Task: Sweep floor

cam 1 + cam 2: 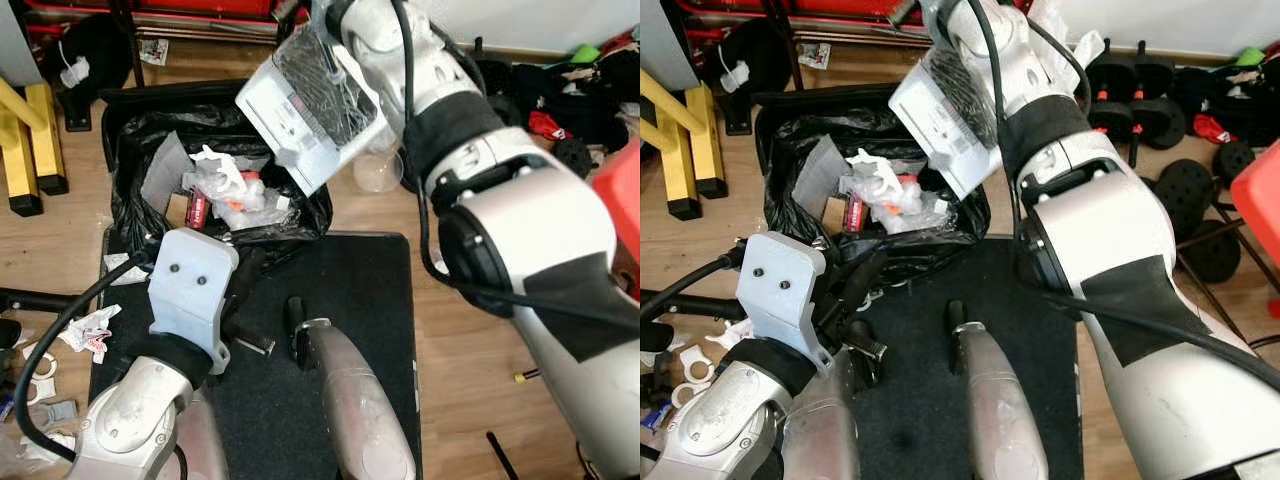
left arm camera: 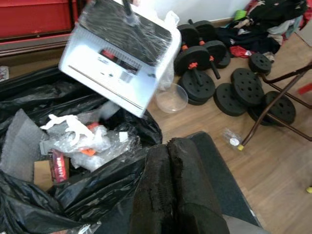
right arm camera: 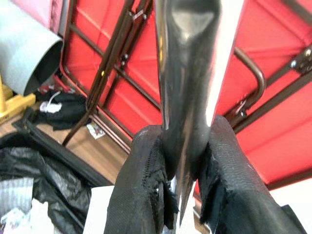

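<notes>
My right gripper point(image 3: 185, 146) is shut on the shiny handle point(image 3: 187, 63) of a white dustpan point(image 1: 305, 110). The dustpan has a black, film-wrapped inside and hangs tilted over an open black trash bag point(image 1: 140, 140). White wrappers, a red can and cardboard point(image 1: 225, 185) lie inside the bag. My left gripper point(image 2: 168, 146) is low at the bag's near rim, its two fingers pressed together with nothing visible between them. In the eye views the left gripper point(image 1: 855, 285) touches the crumpled black plastic at the rim.
A black mat point(image 1: 370, 290) lies under me on the wooden floor. Paper scraps point(image 1: 90, 330) lie to the left of it. Dumbbells and weight plates point(image 1: 1140, 80) sit to the right, with a clear cup point(image 2: 171, 97) beside the bag. A yellow frame point(image 1: 30, 140) stands left and red furniture point(image 1: 200, 10) behind.
</notes>
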Available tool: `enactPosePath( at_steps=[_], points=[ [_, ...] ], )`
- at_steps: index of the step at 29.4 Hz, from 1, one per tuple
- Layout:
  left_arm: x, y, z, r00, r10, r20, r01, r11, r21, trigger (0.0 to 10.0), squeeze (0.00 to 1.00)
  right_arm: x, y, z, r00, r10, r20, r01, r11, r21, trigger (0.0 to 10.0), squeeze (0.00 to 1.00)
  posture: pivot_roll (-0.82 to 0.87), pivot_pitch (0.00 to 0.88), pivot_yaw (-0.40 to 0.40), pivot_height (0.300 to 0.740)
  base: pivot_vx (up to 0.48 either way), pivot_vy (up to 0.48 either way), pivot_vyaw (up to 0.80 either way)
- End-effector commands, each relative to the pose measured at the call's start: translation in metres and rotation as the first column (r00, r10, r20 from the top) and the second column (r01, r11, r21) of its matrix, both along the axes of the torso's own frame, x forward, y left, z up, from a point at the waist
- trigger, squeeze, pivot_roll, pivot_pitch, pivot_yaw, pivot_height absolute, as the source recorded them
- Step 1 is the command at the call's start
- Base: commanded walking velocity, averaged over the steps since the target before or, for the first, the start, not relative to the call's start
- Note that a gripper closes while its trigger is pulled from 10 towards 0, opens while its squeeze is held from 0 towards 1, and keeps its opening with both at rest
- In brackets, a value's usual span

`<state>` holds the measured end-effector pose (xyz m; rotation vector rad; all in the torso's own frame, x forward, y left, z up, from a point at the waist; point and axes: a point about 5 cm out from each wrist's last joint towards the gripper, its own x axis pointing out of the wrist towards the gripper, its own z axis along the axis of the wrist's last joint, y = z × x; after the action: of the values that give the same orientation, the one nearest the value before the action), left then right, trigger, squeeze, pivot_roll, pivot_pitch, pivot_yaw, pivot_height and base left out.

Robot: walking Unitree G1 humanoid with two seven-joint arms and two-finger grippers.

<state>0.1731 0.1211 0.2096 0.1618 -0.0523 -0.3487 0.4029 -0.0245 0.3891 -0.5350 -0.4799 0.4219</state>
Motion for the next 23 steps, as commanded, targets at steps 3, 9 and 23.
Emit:
enactPosePath(
  at_steps=[3,9,23],
  points=[
    [-0.003,0.000,-0.002,0.999,0.045,-0.019,-0.045,0.999,-0.014,10.0,0.00,-0.008,0.008,0.019,0.996,0.030,0.087,-0.030,1.000,-0.003,10.0,0.00,-0.13,0.519,-0.286,0.740,0.000,0.000,0.00],
    [0.000,-0.001,-0.003,0.999,0.047,-0.018,-0.048,0.999,-0.012,10.0,0.00,-0.004,-0.004,0.019,0.996,-0.011,0.085,0.009,1.000,0.023,10.0,0.00,-0.13,0.502,-0.284,0.740,0.000,0.000,0.00],
    [0.031,0.008,-0.013,0.993,0.114,-0.010,-0.114,0.993,0.021,10.0,0.00,0.005,-0.090,-0.040,0.991,0.111,-0.081,-0.047,0.830,0.555,10.0,0.00,-0.12,0.375,-0.233,0.740,0.113,0.000,0.00]
  ],
)
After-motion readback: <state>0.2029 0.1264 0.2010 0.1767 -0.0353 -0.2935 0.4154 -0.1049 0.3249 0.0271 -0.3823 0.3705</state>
